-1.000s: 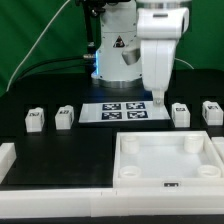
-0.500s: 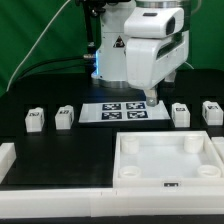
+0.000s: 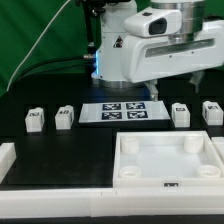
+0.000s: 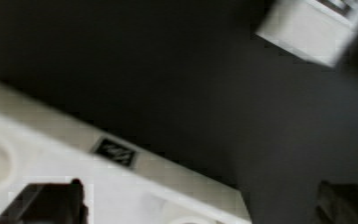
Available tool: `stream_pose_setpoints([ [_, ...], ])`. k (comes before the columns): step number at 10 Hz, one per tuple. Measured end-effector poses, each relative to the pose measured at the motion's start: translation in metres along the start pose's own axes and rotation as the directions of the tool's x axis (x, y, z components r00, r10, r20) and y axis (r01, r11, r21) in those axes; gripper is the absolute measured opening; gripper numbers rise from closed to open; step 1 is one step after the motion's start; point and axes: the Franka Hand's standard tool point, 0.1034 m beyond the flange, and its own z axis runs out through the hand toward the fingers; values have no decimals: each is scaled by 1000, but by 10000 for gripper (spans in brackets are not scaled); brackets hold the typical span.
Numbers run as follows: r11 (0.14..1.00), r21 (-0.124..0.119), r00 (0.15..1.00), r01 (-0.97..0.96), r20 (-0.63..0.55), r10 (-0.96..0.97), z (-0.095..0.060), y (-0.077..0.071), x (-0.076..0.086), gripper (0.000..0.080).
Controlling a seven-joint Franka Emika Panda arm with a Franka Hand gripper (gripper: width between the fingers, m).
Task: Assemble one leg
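Observation:
Four small white legs with tags stand on the black table: two at the exterior view's left [image 3: 33,120] [image 3: 64,117] and two at its right [image 3: 181,114] [image 3: 212,111]. The arm's white hand [image 3: 180,52] hangs straight down, high above the table, over the right pair and touching none. In the wrist view my gripper [image 4: 201,208] is open and empty, with its dark fingers [image 4: 51,204] wide apart. Below them lies the rim of the large white tray-like part [image 4: 51,130] with a small tag on it.
The large white tray-like part [image 3: 165,160] with corner holes sits at the front. The marker board [image 3: 122,111] lies behind it. White blocks line the front edge [image 3: 50,190]. A blurred white piece [image 4: 318,25] shows at a corner of the wrist view.
The hand has moved from above the marker board's right end and swung over toward the exterior view's right, turning as it went. No part has moved.

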Motion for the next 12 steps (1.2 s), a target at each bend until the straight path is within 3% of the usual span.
stream_pose_setpoints([
  [4, 996, 14, 996, -94, 1, 94, 16, -48, 3, 649],
  [6, 989, 34, 990, -141, -7, 142, 23, -67, 10, 649],
  [8, 987, 44, 988, -153, -7, 154, 23, -68, 13, 649],
  [12, 988, 30, 987, -150, 69, 147, 25, -66, 6, 649],
])
